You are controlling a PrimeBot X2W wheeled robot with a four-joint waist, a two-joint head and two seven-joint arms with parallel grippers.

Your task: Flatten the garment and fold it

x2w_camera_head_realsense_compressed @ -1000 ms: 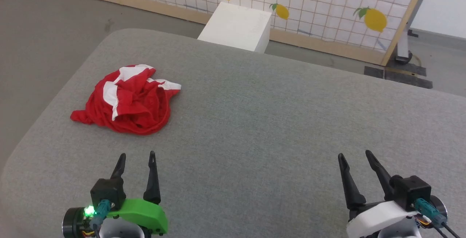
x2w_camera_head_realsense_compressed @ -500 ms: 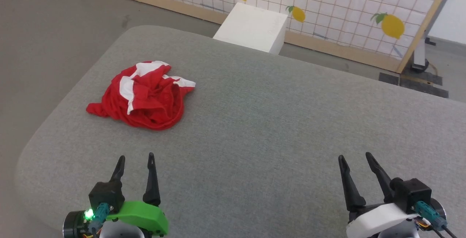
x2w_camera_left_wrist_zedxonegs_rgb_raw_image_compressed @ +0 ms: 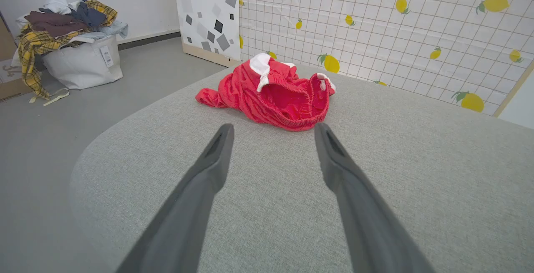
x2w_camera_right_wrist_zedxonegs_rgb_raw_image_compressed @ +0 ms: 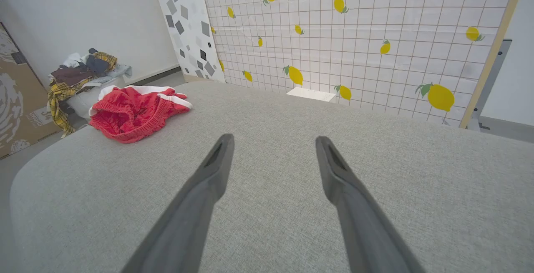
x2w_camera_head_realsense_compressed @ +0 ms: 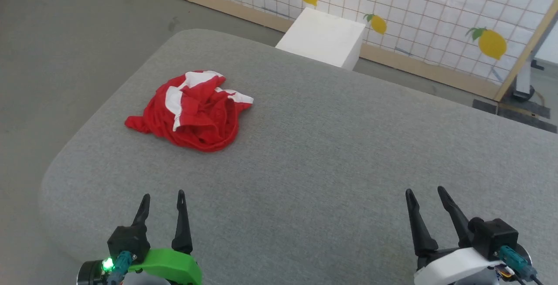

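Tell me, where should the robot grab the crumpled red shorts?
Probably the gathered waistband of the shorts, reached from the near side by the open left hand. That thick rim faces the robot and looks raised, so a finger could slip under.

Staged lab or studio set: freestanding lemon-print panel (x2w_camera_right_wrist_zedxonegs_rgb_raw_image_compressed: pixel 375 35) on a wood frame, gray padded table (x2w_camera_head_realsense_compressed: pixel 327 145), bare concrete floor (x2w_camera_head_realsense_compressed: pixel 52 36), laundry bag (x2w_camera_left_wrist_zedxonegs_rgb_raw_image_compressed: pixel 79 62) piled with clothes.

The shorts (x2w_camera_head_realsense_compressed: pixel 192 111) are bright red with white stripes, the table (x2w_camera_head_realsense_compressed: pixel 348 154) grey, the screen (x2w_camera_head_realsense_compressed: pixel 414 19) white-gridded with yellow lemons.
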